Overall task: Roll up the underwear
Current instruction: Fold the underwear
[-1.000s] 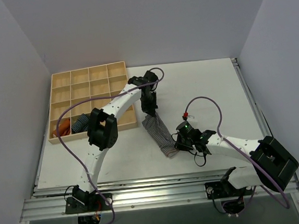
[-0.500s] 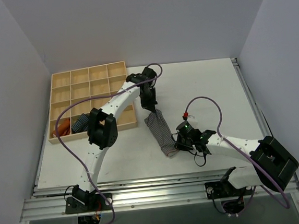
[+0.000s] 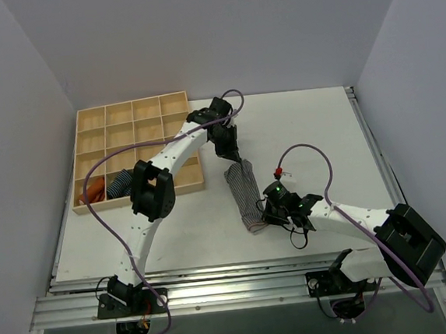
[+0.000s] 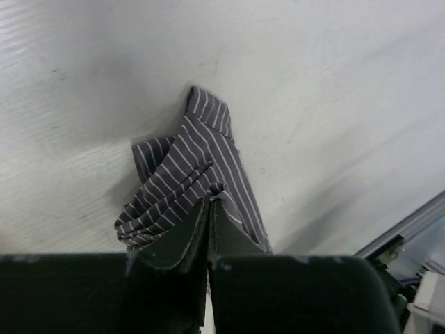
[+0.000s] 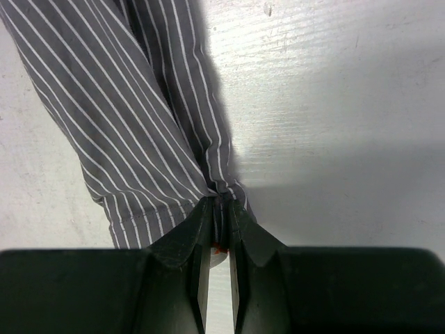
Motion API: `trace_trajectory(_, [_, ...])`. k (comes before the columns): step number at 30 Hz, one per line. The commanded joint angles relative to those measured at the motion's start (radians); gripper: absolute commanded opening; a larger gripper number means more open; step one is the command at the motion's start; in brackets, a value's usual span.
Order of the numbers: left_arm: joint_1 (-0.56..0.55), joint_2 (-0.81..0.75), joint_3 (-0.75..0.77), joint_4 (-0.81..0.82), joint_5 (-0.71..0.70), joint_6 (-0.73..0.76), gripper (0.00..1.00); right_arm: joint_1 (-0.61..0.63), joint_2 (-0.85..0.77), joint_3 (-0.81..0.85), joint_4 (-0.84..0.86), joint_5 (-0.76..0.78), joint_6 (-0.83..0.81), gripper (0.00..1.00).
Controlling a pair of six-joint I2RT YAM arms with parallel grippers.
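While clamped by left end effector and right end effector, 1 underwear.

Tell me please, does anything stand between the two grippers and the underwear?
Nothing visible does. The left gripper is shut on the far end of the underwear, and the right gripper is shut on its near end.

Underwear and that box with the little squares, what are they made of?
The underwear looks like thin, soft woven cloth, probably cotton: it is matte grey with fine white stripes, and it folds and wrinkles limply. The compartment tray looks like pale unpainted wood, maybe plywood: flat tan slats with no shine.
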Motion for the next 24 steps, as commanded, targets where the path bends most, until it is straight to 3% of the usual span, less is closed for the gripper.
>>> trace_trajectory(1, [0.005,0.026,0.055,0.111,0.131,0.036,0.10,0.009,-0.001,-0.019,-0.122,0.054,-0.003,0.00])
trace_trajectory(5, [0.005,0.063,0.110,0.068,0.181,0.059,0.25,0.009,0.007,-0.013,-0.127,0.057,0.001,0.00])
trace_trajectory(7, [0.010,0.041,0.112,0.025,0.105,0.092,0.28,0.008,0.004,-0.010,-0.125,0.054,0.001,0.00])
trace_trajectory(10, [0.030,-0.029,0.064,0.002,0.002,0.124,0.43,0.005,0.007,-0.010,-0.125,0.051,0.003,0.00])
trace_trajectory(16, [0.077,-0.229,-0.198,0.084,-0.131,0.190,0.48,-0.006,0.007,-0.016,-0.127,0.041,0.001,0.00])
trace_trajectory(24, [0.070,-0.352,-0.489,0.242,-0.045,0.225,0.48,-0.047,-0.010,-0.025,-0.131,0.018,-0.019,0.00])
